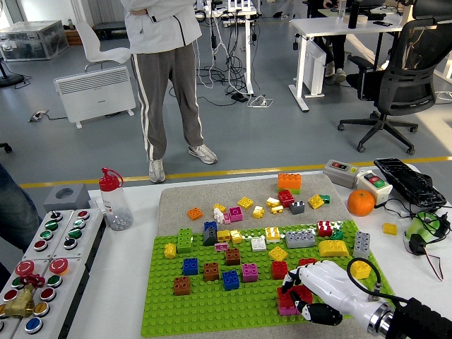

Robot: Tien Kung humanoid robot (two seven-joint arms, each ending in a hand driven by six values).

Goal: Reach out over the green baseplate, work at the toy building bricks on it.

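A button panel (42,261) sits at the tabletop's left. The flat, studded green baseplate (212,307) lies centre, dotted with small hard plastic bricks (231,280), light and best pinched by their smooth sides. At right, the white robot hand (308,296) curls around red and pink bricks (288,302).

The robot's right arm comes in from the lower right corner, its black forearm ending at a silver wrist. The white five-fingered right hand (316,291) lies low with its back turned up, black-tipped fingers (319,313) curled down and inward.
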